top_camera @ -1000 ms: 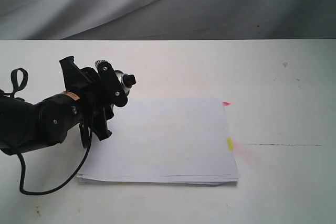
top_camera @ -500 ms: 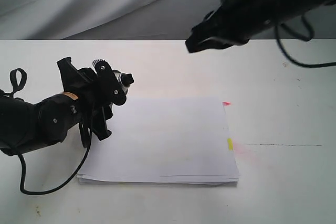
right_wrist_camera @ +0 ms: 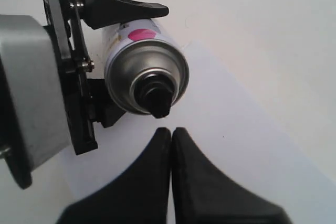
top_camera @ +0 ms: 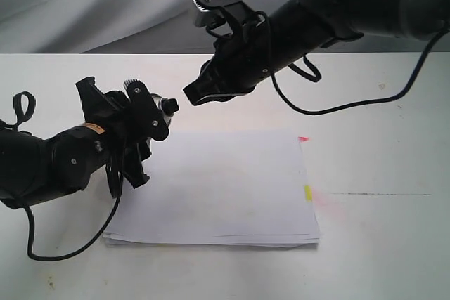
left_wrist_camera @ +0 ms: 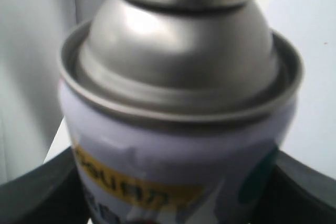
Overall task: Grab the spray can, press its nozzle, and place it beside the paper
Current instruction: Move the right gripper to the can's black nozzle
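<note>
My left gripper [top_camera: 143,109] is shut on the spray can [top_camera: 161,107], holding it tilted above the table by the paper's far left corner. In the left wrist view the can's silver dome [left_wrist_camera: 178,51] and white body with an orange label fill the picture, with a dark finger [left_wrist_camera: 31,198] at each side. Its black nozzle [top_camera: 171,107] points toward my right gripper [top_camera: 191,95]. In the right wrist view the right gripper [right_wrist_camera: 171,131] is shut and empty, its tips just short of the nozzle [right_wrist_camera: 157,100]. The white paper [top_camera: 225,187] lies flat below, with pink and yellow tabs on its right edge.
The white table [top_camera: 380,244] runs out to the right and front of the paper. A grey cloth backdrop [top_camera: 105,5] hangs behind the table. A black cable [top_camera: 42,252] loops from the left arm onto the table by the paper's near left corner.
The right arm has swung in from the upper right and down to the left, bringing its shut tips close to the nozzle. The left gripper and can have barely moved.
</note>
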Controlling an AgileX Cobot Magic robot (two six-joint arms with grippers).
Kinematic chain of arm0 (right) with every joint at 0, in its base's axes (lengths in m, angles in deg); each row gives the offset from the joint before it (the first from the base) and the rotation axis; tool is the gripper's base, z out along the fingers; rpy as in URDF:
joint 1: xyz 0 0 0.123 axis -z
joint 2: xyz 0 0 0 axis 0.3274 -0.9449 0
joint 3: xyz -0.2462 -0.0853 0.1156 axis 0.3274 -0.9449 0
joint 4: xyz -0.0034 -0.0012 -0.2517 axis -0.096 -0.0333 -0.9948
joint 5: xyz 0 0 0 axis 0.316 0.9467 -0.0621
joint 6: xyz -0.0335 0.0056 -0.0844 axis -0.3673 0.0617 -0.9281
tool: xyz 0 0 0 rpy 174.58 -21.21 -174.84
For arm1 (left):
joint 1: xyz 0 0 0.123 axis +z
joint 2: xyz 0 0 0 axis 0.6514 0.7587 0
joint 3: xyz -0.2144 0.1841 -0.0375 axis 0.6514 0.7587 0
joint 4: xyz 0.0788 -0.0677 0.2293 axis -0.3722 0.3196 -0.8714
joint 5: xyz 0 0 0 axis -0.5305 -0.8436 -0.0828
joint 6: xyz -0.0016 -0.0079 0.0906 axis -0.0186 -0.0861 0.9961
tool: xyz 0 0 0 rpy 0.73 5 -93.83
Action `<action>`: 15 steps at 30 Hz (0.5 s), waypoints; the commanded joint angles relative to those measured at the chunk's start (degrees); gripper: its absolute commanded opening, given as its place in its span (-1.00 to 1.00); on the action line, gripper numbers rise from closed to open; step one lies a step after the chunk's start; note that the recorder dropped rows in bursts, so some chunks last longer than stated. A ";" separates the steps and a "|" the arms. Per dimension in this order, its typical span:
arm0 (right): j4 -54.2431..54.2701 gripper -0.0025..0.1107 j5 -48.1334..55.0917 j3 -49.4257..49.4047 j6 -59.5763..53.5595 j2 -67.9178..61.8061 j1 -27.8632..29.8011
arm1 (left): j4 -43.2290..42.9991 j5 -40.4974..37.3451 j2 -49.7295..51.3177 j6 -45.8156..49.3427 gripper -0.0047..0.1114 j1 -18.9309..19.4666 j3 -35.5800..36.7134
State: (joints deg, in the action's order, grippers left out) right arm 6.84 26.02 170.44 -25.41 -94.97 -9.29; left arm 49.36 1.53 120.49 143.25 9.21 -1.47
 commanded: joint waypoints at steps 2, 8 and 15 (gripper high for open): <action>0.99 -0.96 -1.04 1.72 -2.31 -2.30 -0.34 | 0.05 2.13 -0.44 -0.48 -0.92 -0.16 -0.62; 0.99 -0.96 -1.28 1.72 -3.21 -2.30 -0.34 | 0.06 1.23 -0.44 -0.48 -0.92 -0.16 -0.62; 5.50 -0.96 -1.79 1.72 -6.56 -2.30 -0.34 | 0.17 0.83 -0.44 -0.48 -0.92 -0.16 -0.62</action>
State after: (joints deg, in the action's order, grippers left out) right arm 10.50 24.82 171.71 -30.51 -97.36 -9.51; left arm 49.36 0.42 120.49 143.25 9.21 -1.47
